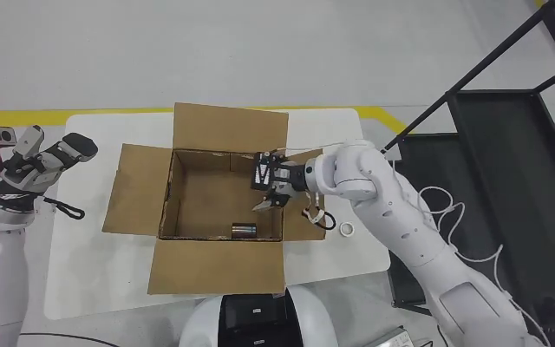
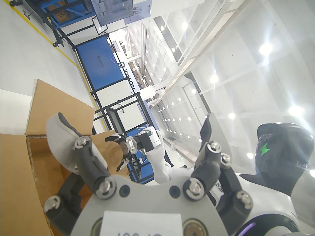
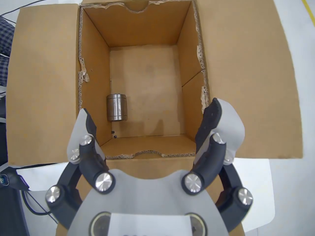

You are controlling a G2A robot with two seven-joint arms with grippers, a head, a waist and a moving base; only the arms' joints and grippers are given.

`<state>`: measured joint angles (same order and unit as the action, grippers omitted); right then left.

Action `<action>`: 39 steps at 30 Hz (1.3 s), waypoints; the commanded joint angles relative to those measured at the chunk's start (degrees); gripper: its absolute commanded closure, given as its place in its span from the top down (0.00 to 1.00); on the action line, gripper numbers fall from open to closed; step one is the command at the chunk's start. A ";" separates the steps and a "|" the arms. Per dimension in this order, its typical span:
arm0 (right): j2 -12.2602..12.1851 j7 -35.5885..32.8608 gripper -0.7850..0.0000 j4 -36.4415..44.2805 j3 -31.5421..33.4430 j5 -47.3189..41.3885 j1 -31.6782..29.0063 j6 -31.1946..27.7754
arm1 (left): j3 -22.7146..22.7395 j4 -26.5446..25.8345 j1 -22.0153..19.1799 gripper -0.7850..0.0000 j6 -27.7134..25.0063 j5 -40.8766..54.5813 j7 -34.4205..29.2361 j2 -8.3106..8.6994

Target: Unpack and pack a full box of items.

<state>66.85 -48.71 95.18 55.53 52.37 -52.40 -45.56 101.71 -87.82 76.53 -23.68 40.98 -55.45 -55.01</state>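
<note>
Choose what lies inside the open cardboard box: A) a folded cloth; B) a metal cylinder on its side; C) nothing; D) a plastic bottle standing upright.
B: a small metal cylinder lies on its side on the floor of the box, close to one wall, with the open right tool above the box.

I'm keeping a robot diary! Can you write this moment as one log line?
box: open | cylinder: lying inside | right gripper: open, over box | left gripper: open, apart from box
</note>
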 commanded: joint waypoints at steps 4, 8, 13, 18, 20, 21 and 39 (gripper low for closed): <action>0.49 0.87 1.00 -2.06 -2.78 0.51 1.27 0.25 | 0.00 0.00 0.00 1.00 0.00 0.00 0.00 0.00; 0.49 0.87 1.00 -2.06 -2.78 0.51 1.27 0.25 | 0.00 0.00 0.00 1.00 0.00 0.00 0.00 0.00; 0.49 0.87 1.00 -2.06 -2.78 0.51 1.27 0.25 | 0.00 0.00 0.00 1.00 0.00 0.00 0.00 0.00; 0.49 0.87 1.00 -2.06 -2.78 0.51 1.27 0.25 | 0.00 0.00 0.00 1.00 0.00 0.00 0.00 0.00; 0.49 0.87 1.00 -2.06 -2.78 0.51 1.27 0.25 | 0.00 0.00 0.00 1.00 0.00 0.00 0.00 0.00; 0.49 0.87 1.00 -2.06 -2.78 0.51 1.27 0.25 | 0.00 0.00 0.00 1.00 0.00 0.00 0.00 0.00; 0.49 0.87 1.00 -2.06 -2.78 0.51 1.27 0.25 | 0.00 0.00 0.00 1.00 0.00 0.00 0.00 0.00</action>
<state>67.34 -47.84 93.12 52.74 52.88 -51.12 -45.31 101.71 -87.82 76.53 -23.68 40.98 -55.45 -55.01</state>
